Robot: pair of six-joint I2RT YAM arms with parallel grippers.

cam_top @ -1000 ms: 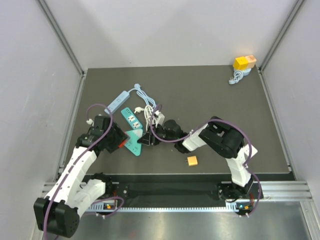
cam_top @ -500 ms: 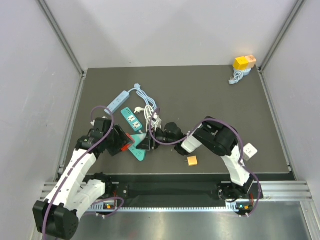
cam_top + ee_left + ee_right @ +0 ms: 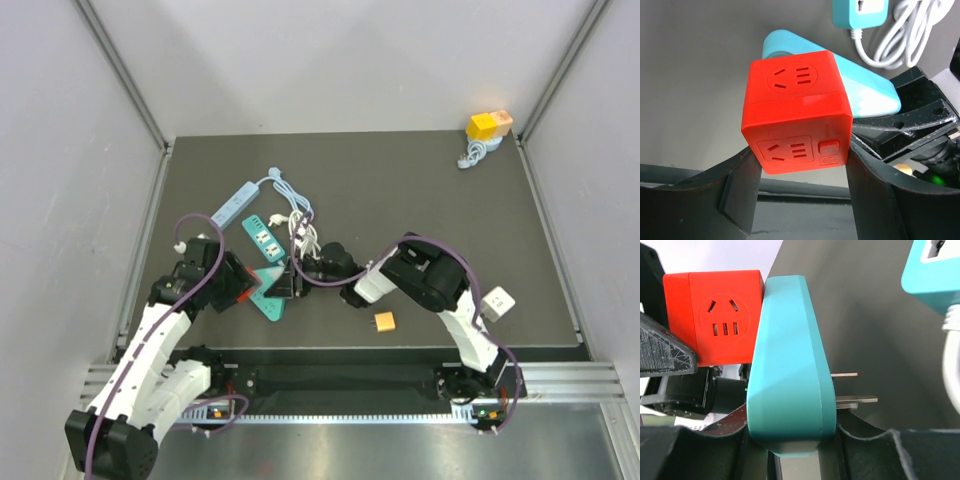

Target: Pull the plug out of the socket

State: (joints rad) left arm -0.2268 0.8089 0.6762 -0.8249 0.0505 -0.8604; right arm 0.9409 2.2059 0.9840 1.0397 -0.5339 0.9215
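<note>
My left claw (image 3: 802,172) is clamped on the red socket cube (image 3: 797,112). Its two fingers (image 3: 740,195) press against opposite side faces near the cube's lower edge, and the cube is held tilted. My right claw (image 3: 795,440) grips the teal plug (image 3: 787,365) at its wide end, one finger on each side. In the right wrist view the plug's flat face touches one face of the red socket cube (image 3: 715,315). Three bare metal prongs (image 3: 855,400) project from the plug's opposite side, away from the cube. I cannot tell whether the plug and the cube are joined or only pressed together. In the top view both parts sit at the near left of the table (image 3: 420,200), between my two claws. There the red socket cube (image 3: 241,287) is on the left and the teal plug (image 3: 266,297) is just beside it on the right. A teal power strip (image 3: 265,240) with a white cable (image 3: 300,225) lies just behind them. A pale blue power strip (image 3: 232,204) lies farther back. An orange adapter (image 3: 384,322) and a white cube (image 3: 498,302) rest near the front edge on the right. A yellow cube (image 3: 488,124) sits in the far right corner.
</note>
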